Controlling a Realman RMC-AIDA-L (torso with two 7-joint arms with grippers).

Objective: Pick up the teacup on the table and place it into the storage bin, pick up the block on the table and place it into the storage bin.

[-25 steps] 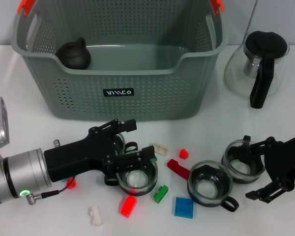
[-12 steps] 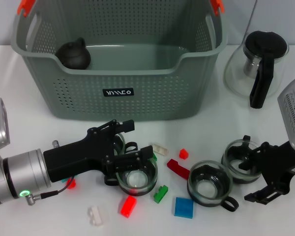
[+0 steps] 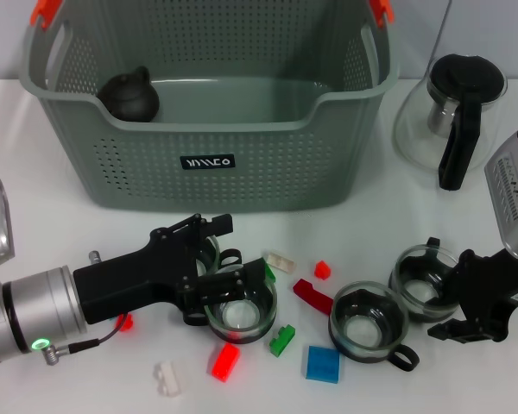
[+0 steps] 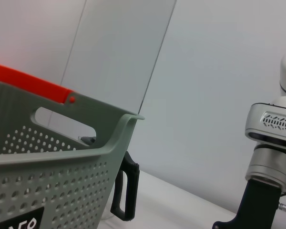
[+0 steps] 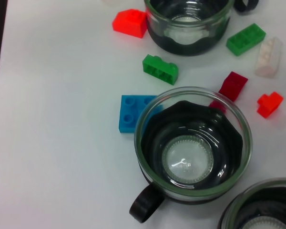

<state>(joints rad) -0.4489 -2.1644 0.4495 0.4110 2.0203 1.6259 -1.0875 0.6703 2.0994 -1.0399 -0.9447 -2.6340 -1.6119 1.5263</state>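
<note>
1. Three glass teacups stand on the table among scattered blocks.
2. The left gripper straddles the leftmost teacup, one finger on its rim.
3. The right gripper sits beside the rightmost teacup; finger spread unclear.
4. Behind, the storage bin holds a dark teapot.

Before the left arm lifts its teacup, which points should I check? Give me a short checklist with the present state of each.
1. Left claw around the teacup: ok, fingers straddle its rim on the table.
2. Grip closed firmly: cannot tell.
3. Storage bin has free space: ok, only a dark teapot sits in its left corner.
4. Path up to the bin: ok, nothing stands between.
5. Right claw out of the way: ok, it is at the rightmost teacup, apart from the left arm.
6. Loose blocks near the cup, such as the red block: ok, apart from it.
</note>
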